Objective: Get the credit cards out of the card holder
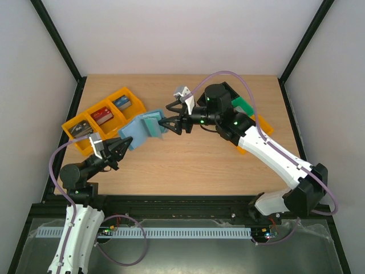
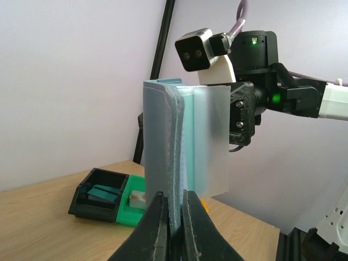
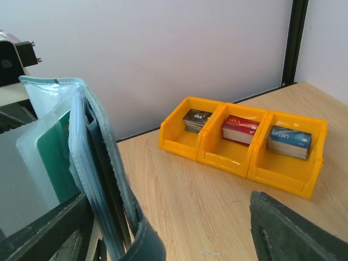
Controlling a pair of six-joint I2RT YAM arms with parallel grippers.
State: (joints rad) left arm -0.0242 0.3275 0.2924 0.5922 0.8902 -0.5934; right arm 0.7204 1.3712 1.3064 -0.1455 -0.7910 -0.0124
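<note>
The blue card holder hangs open above the table, and my left gripper is shut on its lower edge. In the left wrist view it stands upright between that gripper's fingertips, with a clear sleeve and a teal credit card fanning out to the right. My right gripper is open around the holder's far edge. From the right wrist, the card holder sits close to the left finger, the other finger stands far off, and a green credit card shows in a pocket.
Three joined orange trays with stacks of cards stand at the back left; the same orange trays show in the right wrist view. A black tray holding teal cards and a green tray sit at the back right, under the right arm.
</note>
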